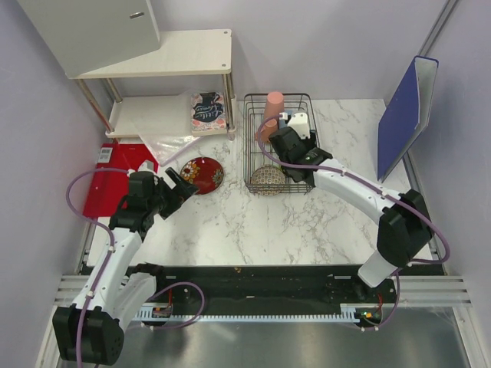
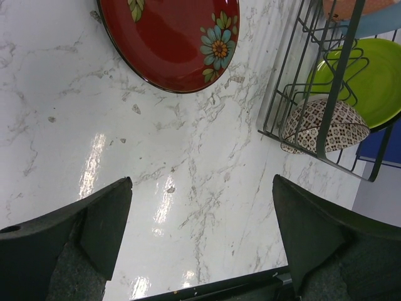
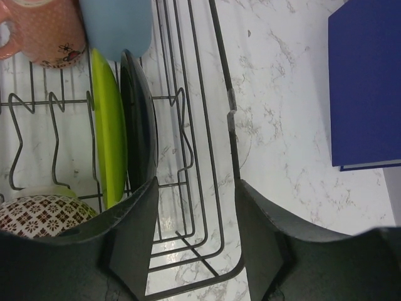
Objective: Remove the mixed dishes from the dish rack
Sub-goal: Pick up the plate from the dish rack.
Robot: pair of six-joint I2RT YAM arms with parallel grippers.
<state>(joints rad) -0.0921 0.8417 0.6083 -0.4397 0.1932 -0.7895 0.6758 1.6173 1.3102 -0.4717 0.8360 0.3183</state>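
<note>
The black wire dish rack [image 1: 301, 103] stands at the back middle of the table. In it are a tall pink cup [image 1: 274, 103], a pink handled mug [image 3: 49, 32], a light-blue cup [image 3: 116, 25], a lime-green plate [image 3: 108, 128] and a glossy black plate [image 3: 139, 119] upright in the prongs, and a patterned bowl [image 1: 267, 181]. My right gripper [image 3: 195, 183] hangs over the rack's right side, jaws partly apart; only rack wire and marble show between them, and the black plate sits just left of its left finger. The dark red plate [image 1: 202, 174] lies on the table. My left gripper [image 2: 202, 180] is open just short of it.
A white shelf [image 1: 176, 54] stands at the back left with a floral packet [image 1: 207, 111] on its lower level. A red flat sheet [image 1: 107, 188] lies at the left edge. A blue folder [image 1: 406, 107] leans at the right wall. A clear plastic bag [image 1: 165, 146] lies near the shelf.
</note>
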